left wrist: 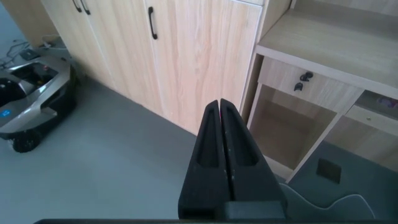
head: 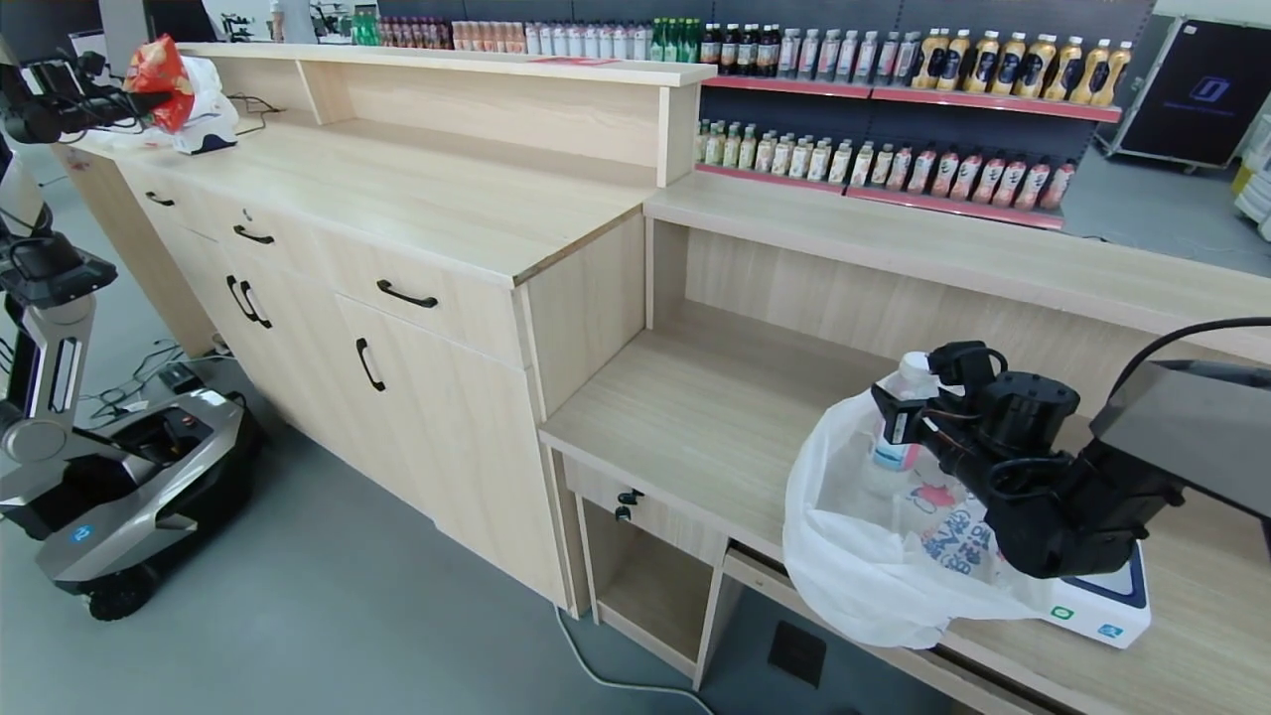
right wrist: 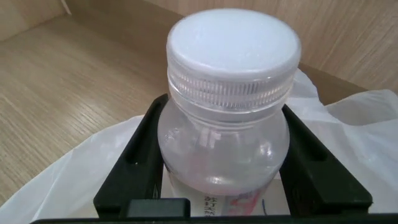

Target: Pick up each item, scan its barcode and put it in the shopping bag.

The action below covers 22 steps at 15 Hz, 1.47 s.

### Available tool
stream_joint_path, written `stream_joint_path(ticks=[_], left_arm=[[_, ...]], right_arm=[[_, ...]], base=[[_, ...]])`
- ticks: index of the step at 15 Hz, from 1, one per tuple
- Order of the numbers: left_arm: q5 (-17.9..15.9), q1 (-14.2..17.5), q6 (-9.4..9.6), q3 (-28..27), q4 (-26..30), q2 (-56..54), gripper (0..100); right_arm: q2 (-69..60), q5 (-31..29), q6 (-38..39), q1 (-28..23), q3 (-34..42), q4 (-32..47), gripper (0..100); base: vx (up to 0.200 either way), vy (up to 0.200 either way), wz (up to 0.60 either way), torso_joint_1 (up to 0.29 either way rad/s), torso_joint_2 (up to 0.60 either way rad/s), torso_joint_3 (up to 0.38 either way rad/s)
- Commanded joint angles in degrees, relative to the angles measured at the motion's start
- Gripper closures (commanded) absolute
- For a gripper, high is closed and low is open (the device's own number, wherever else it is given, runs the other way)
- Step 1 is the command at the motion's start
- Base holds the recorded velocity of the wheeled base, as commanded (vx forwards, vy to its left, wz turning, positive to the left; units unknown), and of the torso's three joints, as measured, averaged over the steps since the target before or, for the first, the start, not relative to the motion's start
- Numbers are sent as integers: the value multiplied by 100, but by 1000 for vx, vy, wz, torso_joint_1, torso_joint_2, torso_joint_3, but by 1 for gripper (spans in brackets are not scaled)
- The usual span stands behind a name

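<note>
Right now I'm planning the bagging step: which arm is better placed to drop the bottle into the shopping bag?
Right. The right pincer is shut on the clear white-capped plastic bottle, right over the white plastic shopping bag. The left pincer is shut, empty, above grey floor.

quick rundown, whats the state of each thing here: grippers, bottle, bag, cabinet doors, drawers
right gripper: shut on bottle
bottle: capped, upright, held at the shopping bag mouth
shopping bag: open, sitting on the counter
left gripper: shut, empty
cabinet doors: closed
drawers: closed
</note>
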Motion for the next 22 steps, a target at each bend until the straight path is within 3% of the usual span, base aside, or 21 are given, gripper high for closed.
stream_joint_path(ticks=[1, 7, 8, 13, 16, 20, 22], left_arm=[[4, 4, 0, 0, 0, -2, 100], [4, 4, 0, 0, 0, -2, 100], [4, 4, 0, 0, 0, -2, 100], [4, 4, 0, 0, 0, -2, 100], [4, 4, 0, 0, 0, -2, 100], [4, 4, 0, 0, 0, -2, 100], [4, 4, 0, 0, 0, -2, 100]], right_arm=[[211, 11, -13, -3, -128, 30, 100], [237, 20, -101, -3, 154, -23, 100], [158, 20, -101, -3, 162, -14, 0], [-1301, 29, -171, 128, 575, 364, 0], [-2576, -6, -900, -118, 1727, 408, 0], [-3824, -15, -883, -601, 1762, 2025, 0], [-4404, -15, -848, -961, 2307, 2280, 0]], base=[[0, 0, 0, 0, 0, 0], [0, 0, 0, 0, 0, 0], [0, 0, 0, 0, 0, 0], [0, 0, 0, 0, 0, 0], [0, 0, 0, 0, 0, 0], [0, 0, 0, 0, 0, 0], [0, 0, 0, 0, 0, 0]])
